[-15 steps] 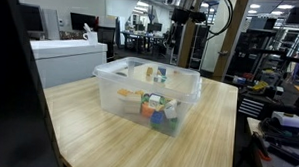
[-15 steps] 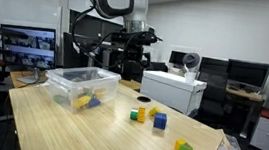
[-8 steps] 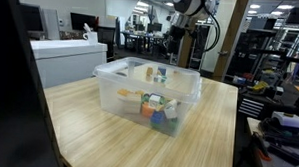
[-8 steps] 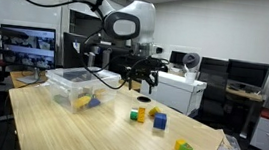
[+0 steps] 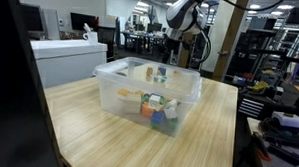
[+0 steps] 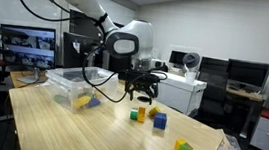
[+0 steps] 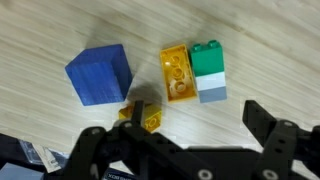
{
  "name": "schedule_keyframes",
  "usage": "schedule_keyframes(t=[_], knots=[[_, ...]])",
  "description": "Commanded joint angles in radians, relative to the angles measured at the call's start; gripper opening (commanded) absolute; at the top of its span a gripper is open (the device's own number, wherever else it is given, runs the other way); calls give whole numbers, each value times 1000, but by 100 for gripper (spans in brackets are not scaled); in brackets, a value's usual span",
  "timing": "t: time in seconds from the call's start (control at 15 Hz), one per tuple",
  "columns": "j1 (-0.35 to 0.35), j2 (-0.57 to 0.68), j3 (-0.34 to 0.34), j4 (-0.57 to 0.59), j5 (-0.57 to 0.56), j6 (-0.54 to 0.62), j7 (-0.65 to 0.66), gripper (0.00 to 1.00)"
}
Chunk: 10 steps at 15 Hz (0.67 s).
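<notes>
- The claw was found spread wide and empty, hovering above a cluster of blocks on the bench.
- At the left of the wrist view, a blue cube was noted, standing apart from the others.
- A small yellow piece was seen nearest the claw, below the gap between the cube and the bricks.
- An orange brick was recorded touching a green-topped brick on its right.
- It was judged that any descent should be centred on a single block, with the fingers kept clear of its neighbours; the touching pair would be easily disturbed.
- In an exterior view, the clear bin was seen well to the left of the cluster.
- A lone yellow-green block was seen nearer the right bench edge, and open bench between the two was judged adequate for travel.
</notes>
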Motion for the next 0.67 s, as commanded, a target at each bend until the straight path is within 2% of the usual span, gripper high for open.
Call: schedule_keyframes(t=[0.0,0.6], knots=[[-35,28,46,10,1,47,12,100],[-67,98,83,44,-13,103,16,100]])
